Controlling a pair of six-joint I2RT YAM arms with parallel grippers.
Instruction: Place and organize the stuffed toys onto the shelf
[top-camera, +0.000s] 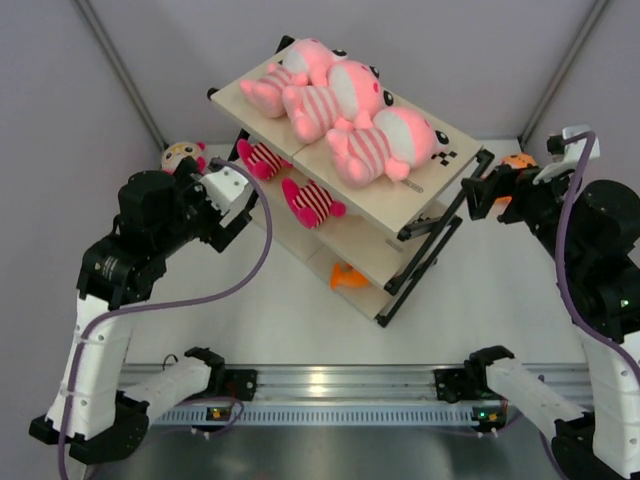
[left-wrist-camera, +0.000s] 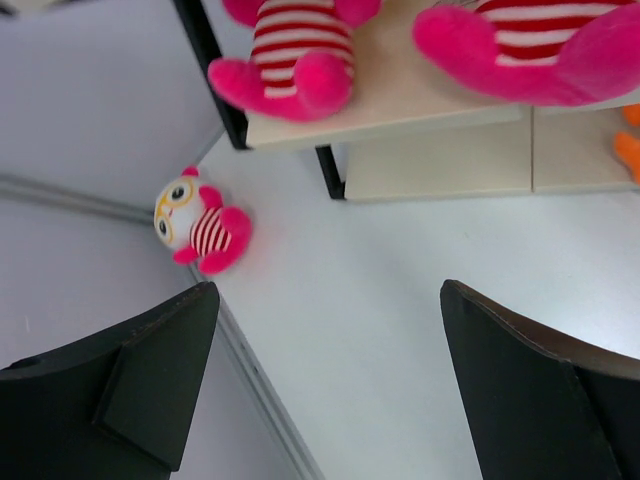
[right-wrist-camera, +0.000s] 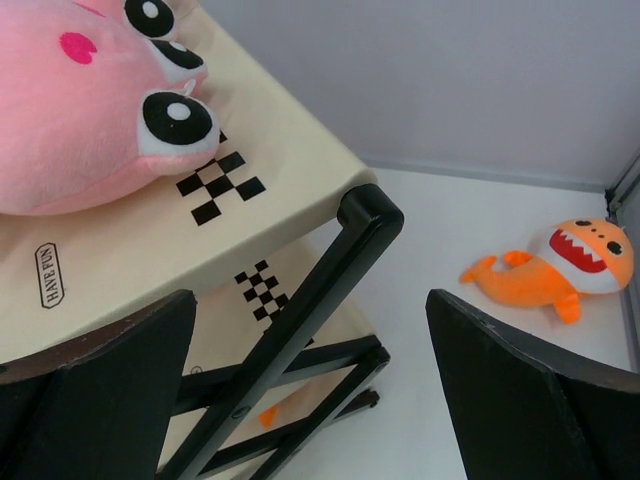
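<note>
Six stuffed toys (top-camera: 372, 148) I count on the shelf (top-camera: 425, 195): three pale-pink ones (top-camera: 340, 95) up top, two hot-pink ones (top-camera: 312, 202) mid-tier, one orange one (top-camera: 348, 277) lowest. Outstanding on the table (top-camera: 300, 320): hot-pink toy (left-wrist-camera: 200, 228) far left, orange toy (right-wrist-camera: 555, 268) far right. Left gripper (left-wrist-camera: 325, 330) and right gripper (right-wrist-camera: 310, 310) gape wide, holding nothing.

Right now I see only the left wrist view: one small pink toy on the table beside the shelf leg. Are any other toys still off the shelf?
Observer: Yes, an orange toy lies on the table to the right of the shelf.
Operator: Is the right gripper free?
Observer: Yes, it is open and empty.
Operator: Room on the top board?
Observer: Little: three large pale-pink toys lie side by side on it.
</note>
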